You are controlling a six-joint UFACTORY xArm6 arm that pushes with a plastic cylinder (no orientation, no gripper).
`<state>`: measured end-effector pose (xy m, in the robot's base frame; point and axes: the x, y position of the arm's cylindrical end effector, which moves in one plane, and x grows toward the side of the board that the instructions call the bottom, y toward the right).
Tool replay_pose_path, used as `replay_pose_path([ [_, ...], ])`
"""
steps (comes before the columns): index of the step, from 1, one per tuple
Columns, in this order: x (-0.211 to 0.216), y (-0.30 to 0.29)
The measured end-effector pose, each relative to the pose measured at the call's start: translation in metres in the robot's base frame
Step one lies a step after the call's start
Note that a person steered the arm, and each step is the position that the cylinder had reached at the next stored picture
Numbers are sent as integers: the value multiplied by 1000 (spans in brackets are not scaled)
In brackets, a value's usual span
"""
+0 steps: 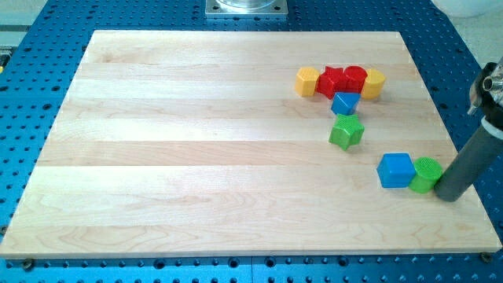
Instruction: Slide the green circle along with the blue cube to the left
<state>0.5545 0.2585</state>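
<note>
The green circle (425, 174) lies near the view's right edge of the wooden board (196, 157), touching the blue cube (395, 170) on its left. My tip (449, 194) is at the lower end of the dark rod, just right of the green circle and touching or almost touching it. The rod slants up toward the view's right.
A row of blocks sits at the upper right: yellow (306, 80), red (331, 81), red (354, 79), yellow (372, 82). Below them are a small blue block (345, 103) and a green star-like block (346, 131). The board's right edge is close to my tip.
</note>
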Motion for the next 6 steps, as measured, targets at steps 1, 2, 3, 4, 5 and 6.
replay_pose_path([
  [1, 5, -1],
  [2, 13, -1],
  [3, 25, 19],
  [4, 33, 20],
  [5, 34, 20],
  [6, 25, 21],
])
